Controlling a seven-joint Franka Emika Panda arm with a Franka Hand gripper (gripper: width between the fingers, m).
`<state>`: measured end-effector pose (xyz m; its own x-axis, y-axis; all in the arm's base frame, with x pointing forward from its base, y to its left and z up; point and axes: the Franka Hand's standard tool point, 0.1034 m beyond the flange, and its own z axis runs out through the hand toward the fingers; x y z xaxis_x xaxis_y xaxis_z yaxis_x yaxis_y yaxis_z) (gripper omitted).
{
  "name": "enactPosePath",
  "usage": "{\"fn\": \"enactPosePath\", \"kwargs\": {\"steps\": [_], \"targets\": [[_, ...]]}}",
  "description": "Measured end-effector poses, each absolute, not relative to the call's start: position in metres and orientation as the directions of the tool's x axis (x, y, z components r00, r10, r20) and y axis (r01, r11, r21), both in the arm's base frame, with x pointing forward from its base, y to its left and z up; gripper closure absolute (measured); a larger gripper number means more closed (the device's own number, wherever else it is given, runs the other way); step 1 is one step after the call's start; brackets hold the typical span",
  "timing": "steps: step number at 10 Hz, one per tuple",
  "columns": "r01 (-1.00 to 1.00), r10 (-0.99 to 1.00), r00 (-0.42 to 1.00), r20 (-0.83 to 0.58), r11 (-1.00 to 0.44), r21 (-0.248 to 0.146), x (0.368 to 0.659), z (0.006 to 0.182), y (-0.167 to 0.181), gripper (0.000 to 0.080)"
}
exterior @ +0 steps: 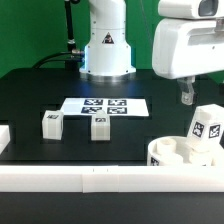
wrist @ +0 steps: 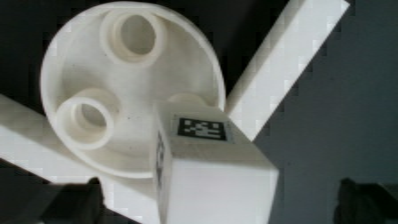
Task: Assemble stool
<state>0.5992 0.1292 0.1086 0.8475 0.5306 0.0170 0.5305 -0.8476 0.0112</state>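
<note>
The gripper (exterior: 186, 96) is hanging just above the seat disc (exterior: 184, 154), over the side of it toward the exterior view's right. Only one dark finger is showing below the white hand, so the exterior view is not telling how far the jaws are standing apart. Nothing is appearing between them, but the wrist view is showing both fingers, wide apart.

Right under the wrist camera, an upright leg (exterior: 207, 126) is standing on the seat disc at its edge toward the exterior view's right, tilting slightly, with its tag facing out. Whether its foot is sitting in a hole or only resting on the rim, I cannot tell. Two of the disc's round holes are lying open beside it.

The seat disc is lying flat against a white border bar (exterior: 100, 178), which is running along its near side. Well apart from the disc, toward the exterior view's left, the nearer leg (exterior: 99, 126) and the farther leg (exterior: 52, 123) are standing on the dark table (exterior: 30, 90). The marker board (exterior: 105, 105) is lying just behind them, and the robot base (exterior: 105, 50) is rising beyond that.

The parts are looking like rigid, smooth plastic, probably light and somewhat slippery. Each leg is best pinched across two flat opposite faces, around mid-height. The disc is looking too wide to span, so it is better left braced against the bar.
</note>
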Motion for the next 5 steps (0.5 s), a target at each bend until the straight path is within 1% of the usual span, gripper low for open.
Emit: {"fn": "enactPosePath", "kwargs": {"steps": [2, 3, 5], "targets": [[0.772, 0.774, 0.633, 0.026, -0.633, 0.05, 0.6048, 0.1101, 0.1349, 0.0151], [0.846, 0.847, 0.531, 0.012, -0.531, 0.051, 0.6039, 0.1059, 0.1394, 0.0151], [0.929, 0.931, 0.366, 0.001, -0.366, 0.051, 0.6045, 0.1049, 0.1353, 0.0151]]}}
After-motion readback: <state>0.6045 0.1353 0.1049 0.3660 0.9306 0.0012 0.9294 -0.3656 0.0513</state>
